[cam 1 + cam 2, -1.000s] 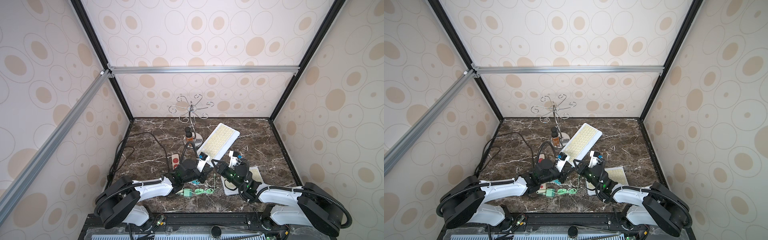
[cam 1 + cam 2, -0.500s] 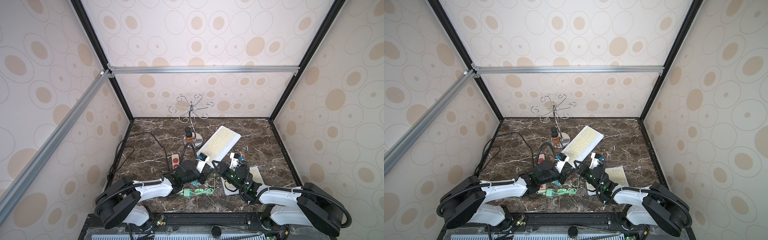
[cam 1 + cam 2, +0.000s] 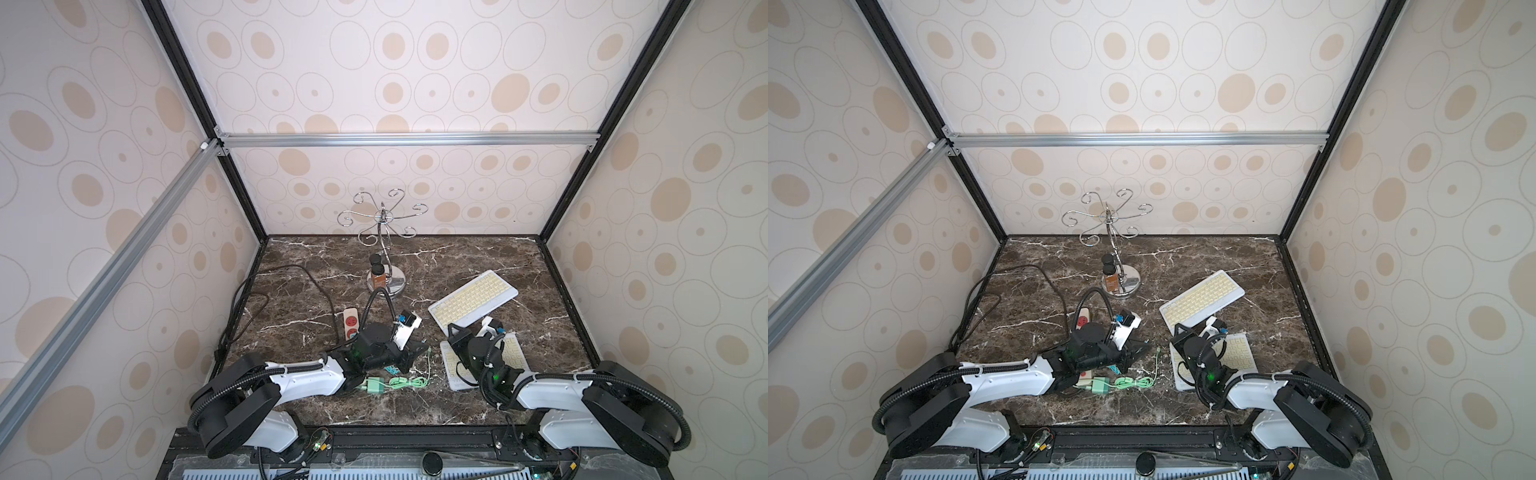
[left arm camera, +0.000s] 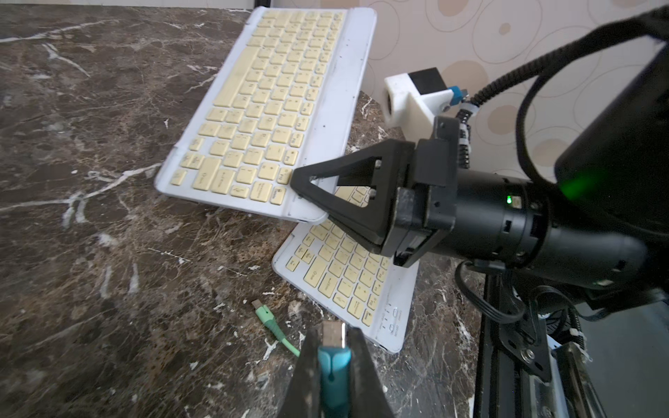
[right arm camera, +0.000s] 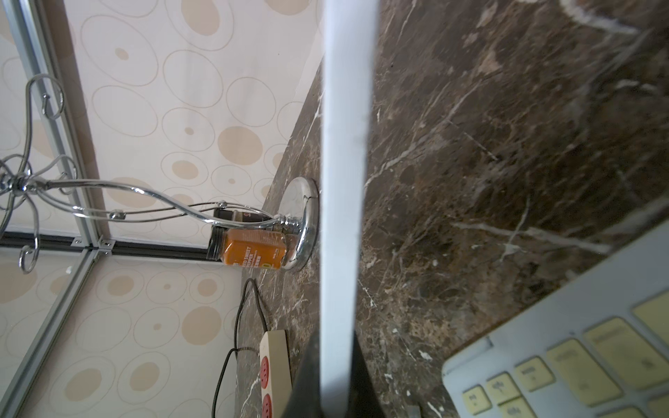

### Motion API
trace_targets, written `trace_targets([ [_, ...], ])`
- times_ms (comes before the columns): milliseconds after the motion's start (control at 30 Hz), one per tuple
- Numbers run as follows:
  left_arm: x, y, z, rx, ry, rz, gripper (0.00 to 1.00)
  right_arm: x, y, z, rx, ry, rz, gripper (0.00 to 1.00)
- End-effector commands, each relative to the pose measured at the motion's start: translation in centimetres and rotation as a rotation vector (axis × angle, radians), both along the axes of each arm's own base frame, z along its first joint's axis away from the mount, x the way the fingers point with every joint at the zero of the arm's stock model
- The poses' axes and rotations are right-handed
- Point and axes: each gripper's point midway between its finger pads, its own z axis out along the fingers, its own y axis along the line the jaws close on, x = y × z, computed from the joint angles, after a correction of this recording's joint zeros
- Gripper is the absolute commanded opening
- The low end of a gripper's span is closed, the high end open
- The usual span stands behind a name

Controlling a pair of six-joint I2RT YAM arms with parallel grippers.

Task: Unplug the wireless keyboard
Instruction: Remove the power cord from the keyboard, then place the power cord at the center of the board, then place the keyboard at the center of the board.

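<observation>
Left gripper (image 4: 333, 345) clamped on teal plug (image 4: 335, 367), plug tip bare. Right gripper (image 4: 299, 184) pinches thin edge of keyboard (image 4: 275, 108), tilted up at right side of table (image 3: 415, 266), above second keyboard (image 4: 347, 275). Keyboard light, stiff, smooth: may slip; grip edge near corner

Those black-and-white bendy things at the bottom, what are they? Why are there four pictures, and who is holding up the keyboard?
They are two robot arms, and each ends in a two-fingered hand. Two pictures come from two cameras high above, looking down at the marble table. The two close-ups come from small cameras on the arms' wrists.

The right hand pinches a corner of a white keyboard and holds it tilted up. The left hand pinches a blue-green plug, which is apart from that keyboard.

On the table lie a second keyboard, a green cable, a power strip and a shiny stand with spice jars at its foot.
</observation>
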Motion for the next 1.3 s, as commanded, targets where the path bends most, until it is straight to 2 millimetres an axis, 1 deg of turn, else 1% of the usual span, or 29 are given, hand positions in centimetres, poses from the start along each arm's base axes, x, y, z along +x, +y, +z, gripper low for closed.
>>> trace_targets([
  [0, 1.1, 1.0, -0.5, 0.058, -0.038, 0.072, 0.0, -0.4, -2.7, -1.7, 0.044, 0.095, -0.171, 0.0],
  [100, 1.5, 1.2, -0.6, 0.079, -0.054, 0.093, 0.0, -1.1, -3.8, -2.8, 0.047, 0.163, -0.224, 0.0],
  [167, 1.6, 1.4, -0.3, 0.07, -0.061, 0.101, 0.0, -1.5, -4.0, -3.4, 0.043, 0.198, -0.238, 0.0],
  [300, 1.4, 1.7, -0.6, 0.07, -0.057, 0.109, 0.0, -1.1, -3.5, -4.0, 0.048, 0.216, -0.236, 0.0],
  [433, 1.2, 2.1, -1.4, 0.098, -0.034, 0.111, 0.0, -0.1, -2.0, -5.5, 0.083, 0.248, -0.219, 0.0],
  [533, 1.1, 2.3, -1.9, 0.111, -0.028, 0.113, 0.0, 1.1, -0.8, -7.2, 0.118, 0.283, -0.186, 0.0],
  [600, 1.2, 2.3, -1.9, 0.115, -0.03, 0.118, 0.0, 2.0, -0.1, -8.2, 0.147, 0.288, -0.16, 0.0],
  [733, 1.2, 2.3, -1.8, 0.113, -0.033, 0.115, 0.0, 3.1, 0.2, -9.7, 0.199, 0.248, -0.153, 0.0],
  [833, 1.2, 2.2, -2.2, 0.122, -0.028, 0.112, 0.0, 3.4, 0.6, -10.8, 0.233, 0.244, -0.151, 0.07],
  [967, 1.3, 2.1, -2.8, 0.139, -0.02, 0.105, 0.0, 3.8, 1.2, -11.2, 0.237, 0.242, -0.129, 0.22],
  [1000, 1.3, 2.0, -2.9, 0.14, -0.018, 0.102, 0.0, 3.9, 1.3, -11.2, 0.232, 0.243, -0.127, 0.27],
  [1067, 1.3, 1.9, -3.1, 0.142, -0.016, 0.099, 0.0, 3.8, 1.3, -10.9, 0.222, 0.243, -0.122, 0.33],
  [1167, 1.3, 1.9, -3.2, 0.148, -0.013, 0.102, 0.0, 3.7, 0.9, -10.2, 0.195, 0.235, -0.125, 0.44],
  [1267, 1.5, 1.9, -3.3, 0.156, -0.012, 0.106, 0.0, 3.4, 0.5, -9.3, 0.165, 0.231, -0.124, 0.61],
])
